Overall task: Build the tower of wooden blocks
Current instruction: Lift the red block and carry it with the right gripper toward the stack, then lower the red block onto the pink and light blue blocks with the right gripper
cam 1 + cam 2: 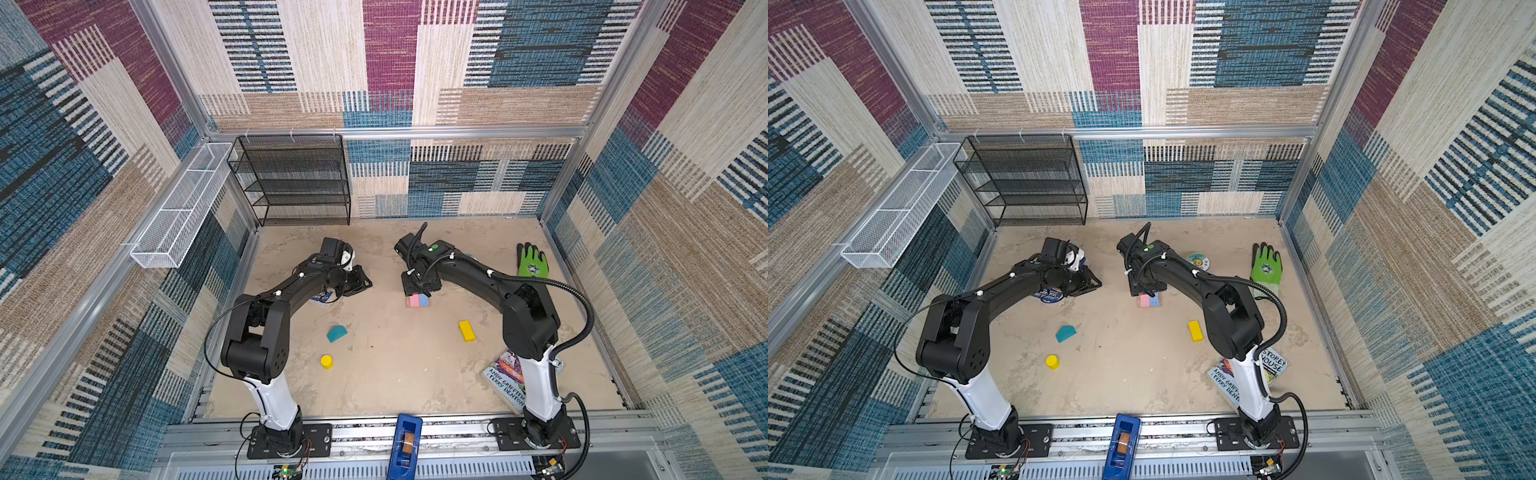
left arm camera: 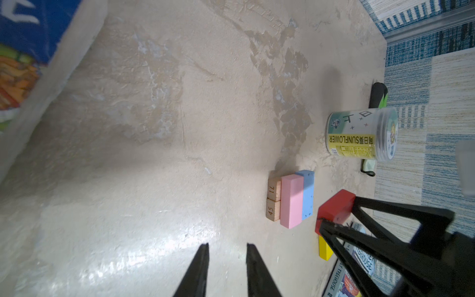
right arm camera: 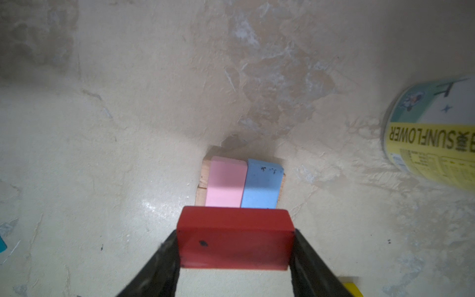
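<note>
Red block (image 3: 235,226) in right end effector (image 3: 235,239), above tower (image 3: 226,185) edge.

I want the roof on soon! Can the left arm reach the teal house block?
Probably yes. The teal house block lies on the table with the yellow cylinder near it, on that arm's side, and the left hand is open and empty.

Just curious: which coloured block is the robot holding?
The red rectangular wood block, clamped in the right gripper. Pink slab and light blue slab sit stacked; yellow slab, yellow cylinder, teal piece lie loose.
</note>
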### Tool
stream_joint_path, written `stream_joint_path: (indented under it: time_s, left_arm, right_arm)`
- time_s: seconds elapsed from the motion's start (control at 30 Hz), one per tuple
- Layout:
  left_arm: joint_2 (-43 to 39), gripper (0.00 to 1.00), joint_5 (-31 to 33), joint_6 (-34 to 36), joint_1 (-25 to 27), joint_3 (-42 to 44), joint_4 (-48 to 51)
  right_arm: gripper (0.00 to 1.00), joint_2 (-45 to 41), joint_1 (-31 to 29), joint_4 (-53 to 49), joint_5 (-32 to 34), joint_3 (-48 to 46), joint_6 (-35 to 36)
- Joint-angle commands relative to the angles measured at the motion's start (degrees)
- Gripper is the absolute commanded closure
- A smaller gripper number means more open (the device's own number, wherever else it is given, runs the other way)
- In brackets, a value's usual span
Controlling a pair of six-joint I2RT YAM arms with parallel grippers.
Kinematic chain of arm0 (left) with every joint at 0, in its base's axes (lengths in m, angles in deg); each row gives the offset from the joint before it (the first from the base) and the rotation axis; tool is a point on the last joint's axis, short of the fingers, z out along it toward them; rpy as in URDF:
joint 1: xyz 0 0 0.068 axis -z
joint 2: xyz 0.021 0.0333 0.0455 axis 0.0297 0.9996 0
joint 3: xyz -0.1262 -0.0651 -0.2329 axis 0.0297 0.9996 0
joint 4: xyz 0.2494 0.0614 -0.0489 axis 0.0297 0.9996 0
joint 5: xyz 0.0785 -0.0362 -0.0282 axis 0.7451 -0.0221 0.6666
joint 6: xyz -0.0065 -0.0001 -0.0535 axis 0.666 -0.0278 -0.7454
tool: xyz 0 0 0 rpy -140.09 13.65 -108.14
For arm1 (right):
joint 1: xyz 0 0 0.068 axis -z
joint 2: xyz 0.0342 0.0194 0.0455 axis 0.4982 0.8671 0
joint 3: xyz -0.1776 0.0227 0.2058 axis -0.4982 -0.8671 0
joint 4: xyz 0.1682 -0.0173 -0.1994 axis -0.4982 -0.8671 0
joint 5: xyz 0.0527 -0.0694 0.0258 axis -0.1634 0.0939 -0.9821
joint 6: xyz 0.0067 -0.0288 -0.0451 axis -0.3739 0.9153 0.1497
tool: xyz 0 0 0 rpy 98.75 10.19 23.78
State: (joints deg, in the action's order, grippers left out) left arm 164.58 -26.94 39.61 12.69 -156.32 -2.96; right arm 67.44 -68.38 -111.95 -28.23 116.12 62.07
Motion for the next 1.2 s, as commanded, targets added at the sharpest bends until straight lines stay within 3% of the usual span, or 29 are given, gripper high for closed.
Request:
stream_joint_path:
  time_s: [0.0,1.17]
  left_arm:
    - [0.0,0.7,-1.1,0.7,-0.2,0.3,-1.1]
    - [-0.4,0.7,-1.8,0.3,-1.6,1.7,-1.9]
  right_arm:
    - [0.41,0.2,0.0,0.1,0.6,-0.6,-1.7]
    - [0.42,2.5,0.8,1.6,0.3,-0.8,-4.0]
